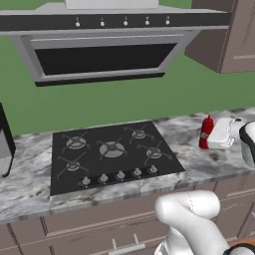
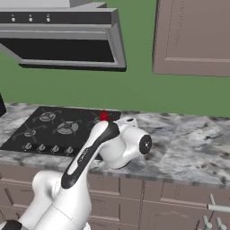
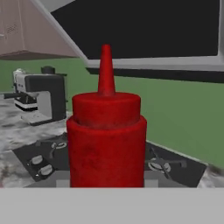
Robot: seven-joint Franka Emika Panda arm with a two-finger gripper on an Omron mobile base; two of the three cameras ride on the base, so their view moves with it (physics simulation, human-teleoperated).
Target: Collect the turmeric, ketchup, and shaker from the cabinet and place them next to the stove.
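The ketchup (image 1: 205, 130), a red squeeze bottle with a pointed nozzle, is held upright above the counter just right of the stove (image 1: 112, 152). My gripper (image 1: 211, 137) reaches it from the right and is shut on its body. In the hand view the ketchup (image 3: 107, 140) is close up between the jaws, with the stove (image 3: 41, 159) behind it. From the right base view my arm covers the bottle except for the red tip of the ketchup (image 2: 104, 116), beside the stove (image 2: 54, 128). The turmeric, the shaker and the cabinet are out of view.
A range hood (image 1: 104, 55) hangs over the burners. A brown wall cupboard (image 2: 193, 36) is up on the right. A dark coffee machine (image 3: 41, 98) stands on the counter left of the stove. The marble counter (image 2: 188, 143) runs on to the right.
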